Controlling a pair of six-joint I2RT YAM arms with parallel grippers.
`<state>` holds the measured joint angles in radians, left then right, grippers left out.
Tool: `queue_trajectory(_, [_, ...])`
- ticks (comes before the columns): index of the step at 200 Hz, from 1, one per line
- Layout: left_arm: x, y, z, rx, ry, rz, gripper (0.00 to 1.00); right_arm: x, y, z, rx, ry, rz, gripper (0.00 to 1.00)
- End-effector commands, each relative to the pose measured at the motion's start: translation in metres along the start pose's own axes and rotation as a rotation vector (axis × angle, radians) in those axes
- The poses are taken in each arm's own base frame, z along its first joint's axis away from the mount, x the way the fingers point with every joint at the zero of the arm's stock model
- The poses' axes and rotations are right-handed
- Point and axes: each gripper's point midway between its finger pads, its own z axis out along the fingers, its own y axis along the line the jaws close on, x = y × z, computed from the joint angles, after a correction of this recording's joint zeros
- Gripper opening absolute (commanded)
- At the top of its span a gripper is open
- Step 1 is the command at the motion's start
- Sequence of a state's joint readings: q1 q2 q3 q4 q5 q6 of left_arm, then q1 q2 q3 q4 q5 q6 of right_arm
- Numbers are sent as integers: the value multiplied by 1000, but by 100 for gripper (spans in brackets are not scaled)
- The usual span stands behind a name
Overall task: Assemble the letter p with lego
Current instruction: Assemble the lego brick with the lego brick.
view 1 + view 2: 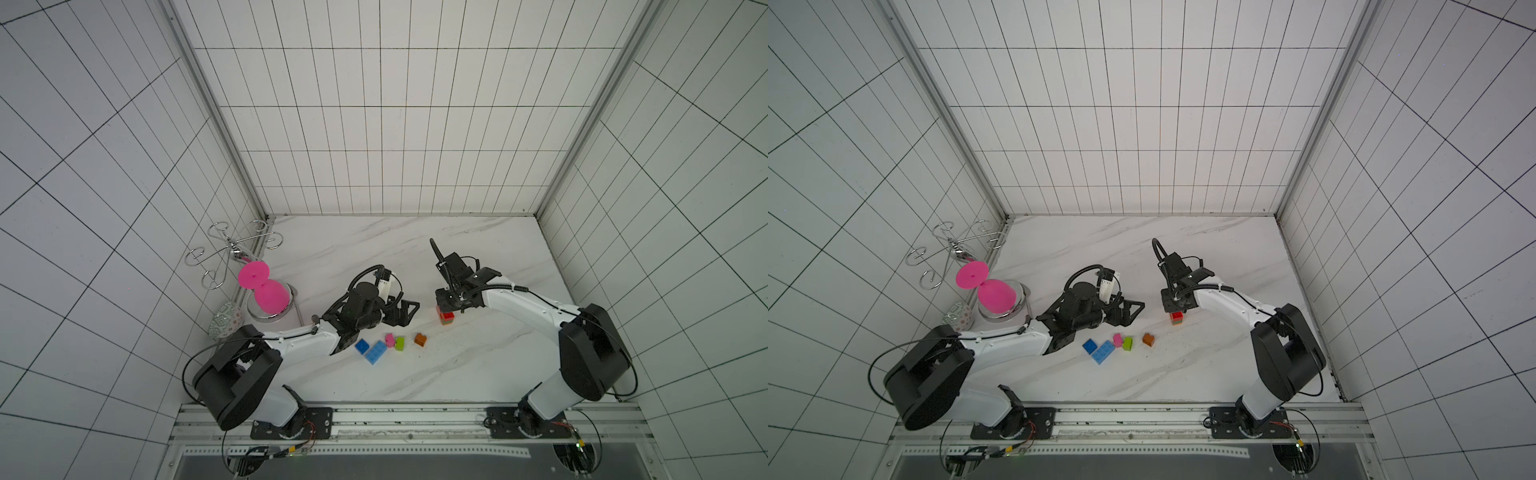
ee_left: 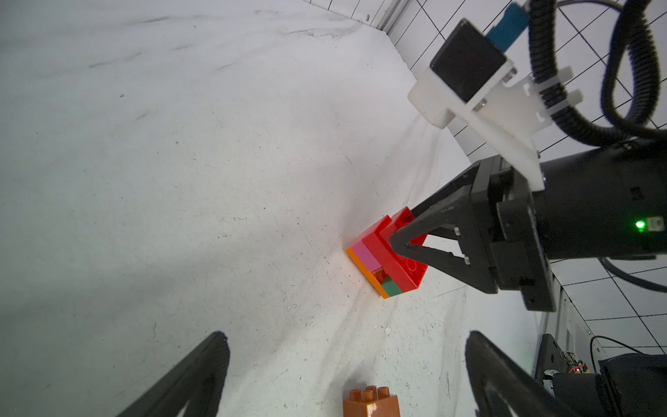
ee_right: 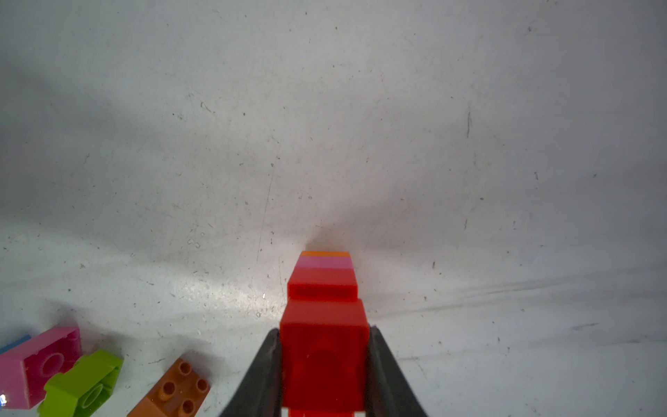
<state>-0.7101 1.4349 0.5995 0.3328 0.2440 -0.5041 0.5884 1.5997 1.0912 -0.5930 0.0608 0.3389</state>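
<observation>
Marble tabletop (image 1: 478, 365): right gripper (image 3: 324, 334) clamped on top red brick (image 3: 323, 364), presumably seating it onto the stack (image 2: 364, 254); left gripper (image 2: 344, 343) jaws apart, empty, standing clear

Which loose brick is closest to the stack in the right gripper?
The brown brick, alone and studs up, nearest the stack; the lime, pink, blue and light blue bricks lie farther away.

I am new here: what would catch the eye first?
The right end effector is shut on the red top brick of a small colourful stack. Beside the left arm lie loose bricks: blue, light blue, pink, lime, brown. A bright pink hourglass-shaped object stands at the wall.
</observation>
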Motion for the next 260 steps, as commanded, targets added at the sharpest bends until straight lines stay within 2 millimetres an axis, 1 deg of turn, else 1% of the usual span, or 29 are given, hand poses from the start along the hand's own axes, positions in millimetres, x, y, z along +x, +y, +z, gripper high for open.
queue_trajectory(1, [-14,-9,-3,15,-36,22,97,13,-3,7,2,68,6,0])
queue_trajectory(73, [-15,-8,-4,12,-44,22,97,-1,2,-23,-35,-10,-10,0])
queue_trajectory(93, [-15,-8,-4,9,-45,23,97,-4,2,-27,-34,-24,-18,0])
queue_trajectory(113, [-15,-7,-4,8,-45,22,97,-3,1,-24,-26,-16,-24,0])
queue_trajectory(151, [-16,-9,-5,11,-50,24,97,0,5,-14,-41,13,-27,0])
queue_trajectory(203, [-17,-9,-7,11,-55,27,97,-1,6,-6,-36,24,-25,0])
queue_trajectory(260, [-18,-10,-9,11,-59,31,97,-8,6,-7,-28,11,-30,0])
